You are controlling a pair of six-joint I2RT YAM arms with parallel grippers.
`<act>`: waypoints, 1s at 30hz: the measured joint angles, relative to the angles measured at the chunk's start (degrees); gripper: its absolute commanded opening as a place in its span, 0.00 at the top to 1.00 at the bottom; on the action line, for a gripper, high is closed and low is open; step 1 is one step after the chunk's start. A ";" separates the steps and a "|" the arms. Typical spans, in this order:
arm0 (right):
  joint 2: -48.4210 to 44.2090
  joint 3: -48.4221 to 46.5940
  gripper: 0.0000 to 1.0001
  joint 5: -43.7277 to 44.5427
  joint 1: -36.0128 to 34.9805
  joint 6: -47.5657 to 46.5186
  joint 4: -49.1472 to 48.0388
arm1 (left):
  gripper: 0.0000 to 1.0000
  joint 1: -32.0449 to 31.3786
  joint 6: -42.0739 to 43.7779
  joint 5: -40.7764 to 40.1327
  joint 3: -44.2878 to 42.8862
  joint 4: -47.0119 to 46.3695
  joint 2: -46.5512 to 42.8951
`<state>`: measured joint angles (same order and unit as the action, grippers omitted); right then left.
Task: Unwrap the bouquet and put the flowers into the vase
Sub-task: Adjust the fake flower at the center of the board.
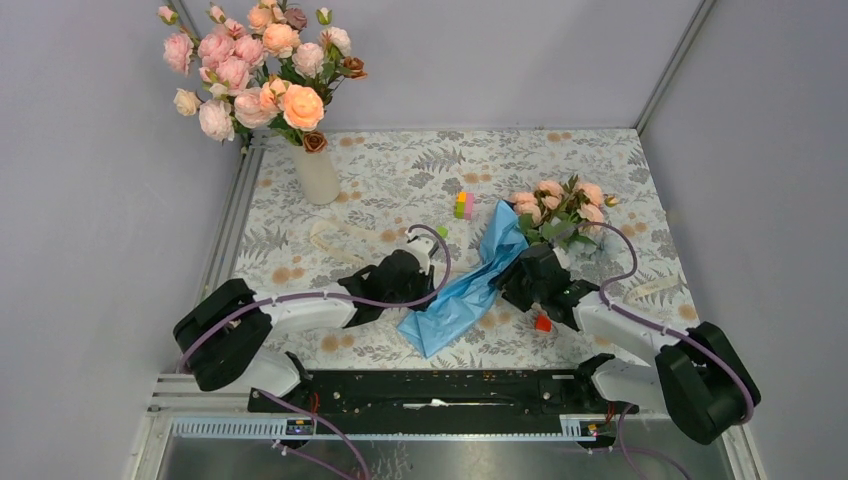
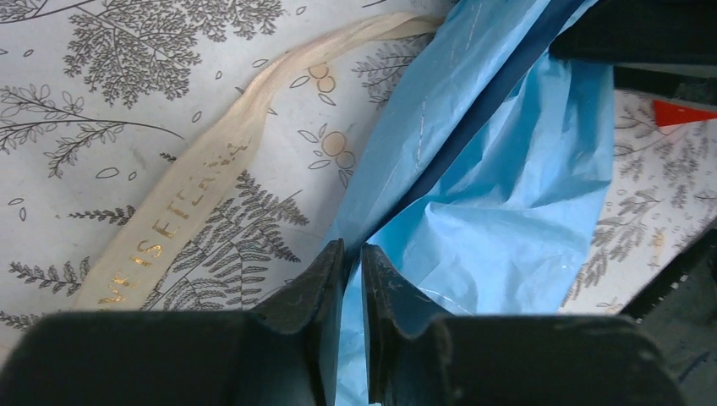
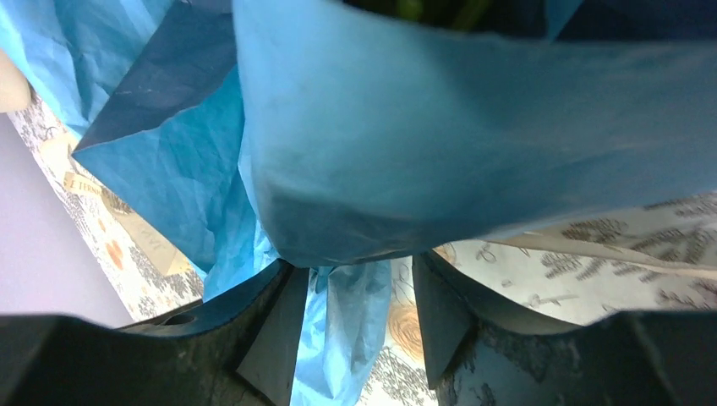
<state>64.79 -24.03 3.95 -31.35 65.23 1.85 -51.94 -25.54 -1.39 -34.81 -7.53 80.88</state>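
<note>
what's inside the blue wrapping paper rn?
Peach-pink flowers and green leaves stick out of the blue paper at its far end. The stems inside are covered by paper and the right hand; only green bits show in the right wrist view.

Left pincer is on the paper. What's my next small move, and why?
Probably close the right pincer on the bouquet: its jaws stand apart around the paper, while the left pincer pinches the paper's edge. Pulling now might drag the flowers along.
</note>
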 measured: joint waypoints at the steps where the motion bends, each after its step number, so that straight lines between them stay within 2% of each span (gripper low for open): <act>1: 1.40 -0.52 0.46 0.13 0.00 -0.02 -0.83 | 0.89 -0.02 -0.17 -0.61 -0.02 -0.15 0.46; 3: 3.91 -1.60 0.46 0.48 -0.02 -0.15 -2.23 | 0.92 -0.02 -0.46 -1.86 -0.11 -0.20 1.31; 10: 11.54 -6.16 0.47 2.03 -0.04 -1.31 -5.60 | 0.92 1.25 -0.87 -6.82 -3.56 0.96 4.44; 19: 20.33 -12.83 0.47 3.26 -0.04 -3.39 -8.59 | 0.92 8.63 0.52 -6.56 -9.55 1.55 8.87; 21: 21.29 -13.92 0.45 3.69 -0.04 -4.17 -8.61 | 0.86 9.86 0.94 -5.70 -9.99 1.36 9.64; 26: 21.68 -15.26 0.38 3.96 -0.04 -6.25 -8.15 | 0.50 11.06 2.05 -2.99 -10.10 1.49 9.55; 27: 21.42 -15.30 0.38 3.96 -0.04 -6.84 -7.91 | 0.46 11.13 2.01 -2.54 -10.10 1.70 9.22; 30: 18.82 -15.30 0.36 3.96 -0.04 -8.81 -5.49 | 0.44 11.34 1.79 -2.25 -10.19 3.23 6.88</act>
<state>83.61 -39.33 7.90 -31.40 56.42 -3.64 -40.60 -23.75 -3.64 -44.99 -4.29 87.77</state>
